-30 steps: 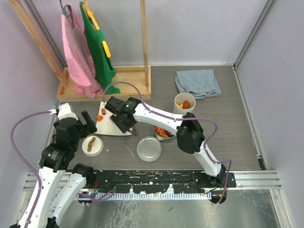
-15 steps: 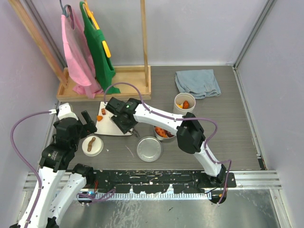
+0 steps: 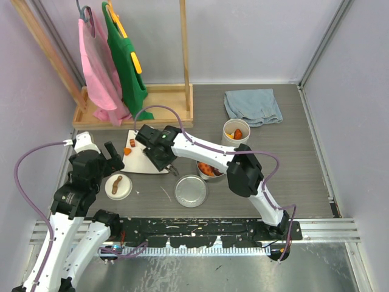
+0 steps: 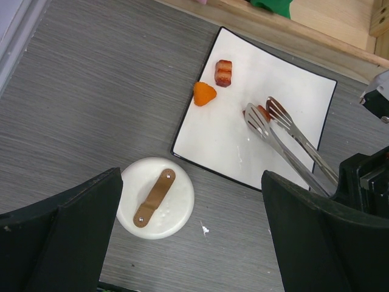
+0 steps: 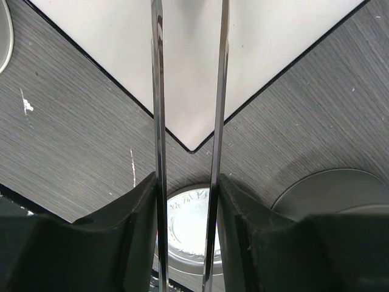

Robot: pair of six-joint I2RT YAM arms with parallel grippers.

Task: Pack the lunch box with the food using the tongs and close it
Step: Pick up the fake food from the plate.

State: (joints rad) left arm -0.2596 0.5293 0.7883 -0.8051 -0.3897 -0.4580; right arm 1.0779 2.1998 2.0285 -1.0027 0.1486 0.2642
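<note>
Your right gripper point(image 5: 186, 190) stays clamped partway shut on the tongs point(image 4: 293, 143) and has squeezed them slightly tighter in the last second, so their tips now flank a red piece point(image 4: 262, 110) on the white plate point(image 4: 219, 143). You look to be starting a pickup, with the part-filled steel tin point(image 3: 206, 177) waiting nearby.

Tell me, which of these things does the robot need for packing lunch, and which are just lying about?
For the job: long slim grey metal tongs; small orange and red food pieces on a white square plate; white cylindrical tub; white round lid with brown handle; shallow round steel tin; flat steel lid.
Lying about: crumpled blue-grey cloth; pink garment and green garment on a wooden rack.
</note>
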